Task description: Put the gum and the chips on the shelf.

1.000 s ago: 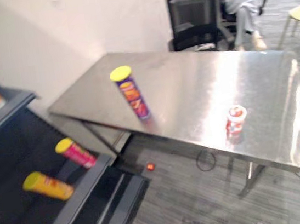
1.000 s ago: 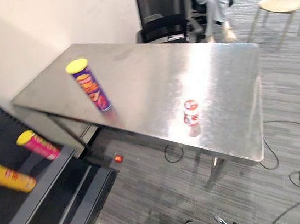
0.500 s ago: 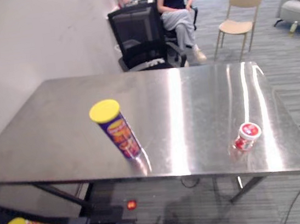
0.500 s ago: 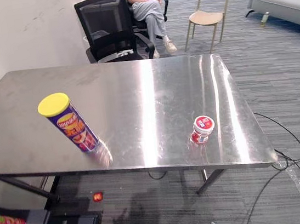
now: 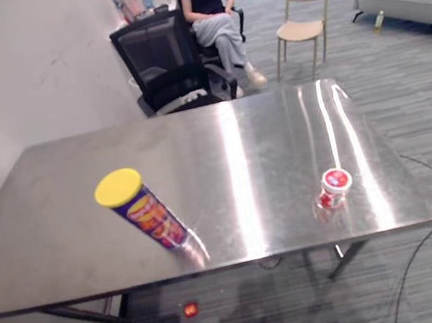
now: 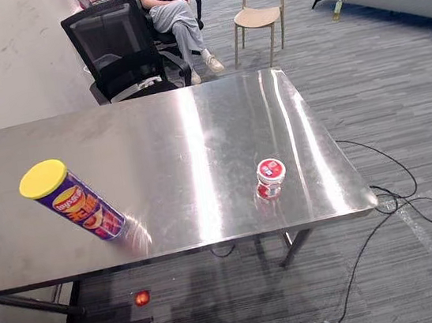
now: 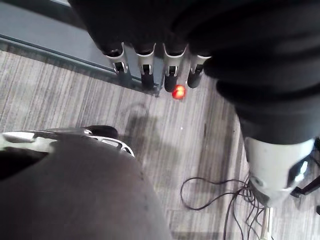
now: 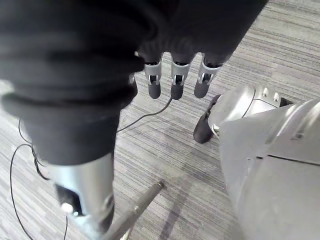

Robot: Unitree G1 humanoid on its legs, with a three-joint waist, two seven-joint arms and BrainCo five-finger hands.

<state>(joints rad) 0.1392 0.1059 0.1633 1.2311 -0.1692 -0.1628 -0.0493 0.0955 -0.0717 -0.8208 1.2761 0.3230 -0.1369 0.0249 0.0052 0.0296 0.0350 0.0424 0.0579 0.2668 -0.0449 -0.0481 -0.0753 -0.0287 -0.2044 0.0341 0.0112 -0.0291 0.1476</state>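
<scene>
Loosely, left hand (image 7: 146, 64) and right hand (image 8: 176, 76) hang — fingers relaxed.

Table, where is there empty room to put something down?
The table is bare between the chips can and the gum tub, and across its far half toward the black chair. Only those two stand near the front edge.

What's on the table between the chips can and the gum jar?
Nothing; the table is bare between chips can and gum jar, in both eye views.
</scene>
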